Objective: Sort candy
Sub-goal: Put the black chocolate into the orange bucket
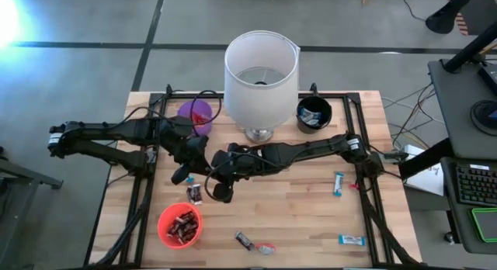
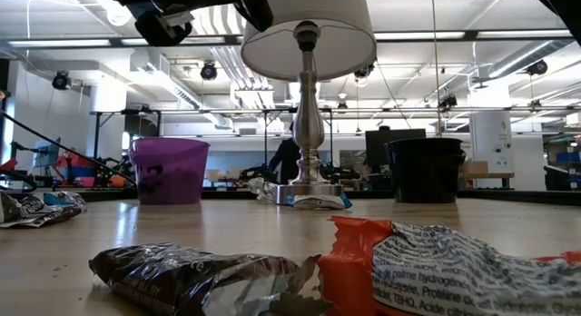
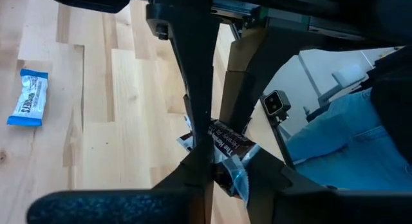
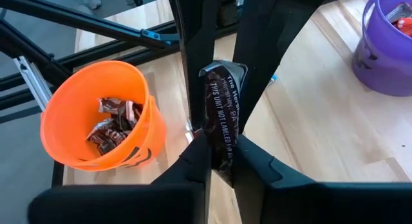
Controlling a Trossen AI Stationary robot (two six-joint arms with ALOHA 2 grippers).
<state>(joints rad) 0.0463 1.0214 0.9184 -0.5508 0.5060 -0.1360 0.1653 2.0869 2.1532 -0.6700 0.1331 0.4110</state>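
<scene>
I see both grippers meeting above the middle-left of the table (image 1: 311, 216), in front of the lamp (image 1: 261, 76). The right gripper (image 4: 222, 150) pinches a dark-wrapped candy bar (image 4: 222, 105) between its fingers, the bar standing upright out of the jaws. In the left wrist view the left gripper (image 3: 215, 166) has its fingers drawn in on a dark candy bar (image 3: 226, 143) with a crinkled clear end; I cannot tell whether this is the same bar the right gripper holds. In the high view the two grippers sit just beside each other, with the orange cup (image 1: 179, 225) near them toward the front edge. That cup holds several dark candies (image 4: 114, 124). The purple cup (image 1: 195, 115) stands behind the left arm, beside the lamp base, with something red inside. The black cup (image 1: 314, 113) stands on the lamp's other side with blue-and-white wrappers in it. Loose candy remains on the wood: one dark piece (image 1: 194, 194) just beside the grippers, a dark and a red piece (image 1: 255, 243) at the front centre, and two light blue pieces (image 1: 338, 183) on the right side.
</scene>
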